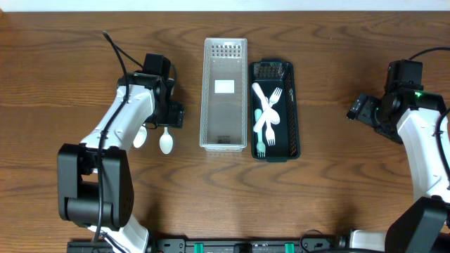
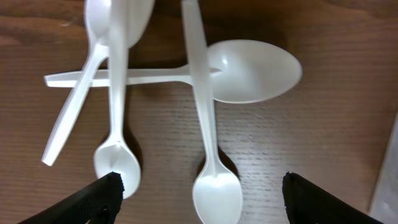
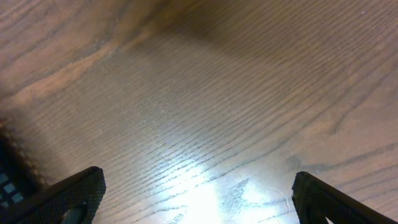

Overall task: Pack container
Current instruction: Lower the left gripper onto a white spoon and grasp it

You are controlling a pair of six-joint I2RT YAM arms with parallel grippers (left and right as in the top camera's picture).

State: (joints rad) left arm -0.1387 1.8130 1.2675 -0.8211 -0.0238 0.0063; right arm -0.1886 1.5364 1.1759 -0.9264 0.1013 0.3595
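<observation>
Left hand hangs spread wide over a tangle of white spoons on the table, gripping nothing. One spoon's handle lies across another's, and two more cross at the left, so each overlaps a neighbour. Near them, to their right in the overhead view, stands the clear container, and just beside it on the other side sits the dark tray with white forks heaped inside. Right hand, well apart, is open too, holding nothing above bare wood.
</observation>
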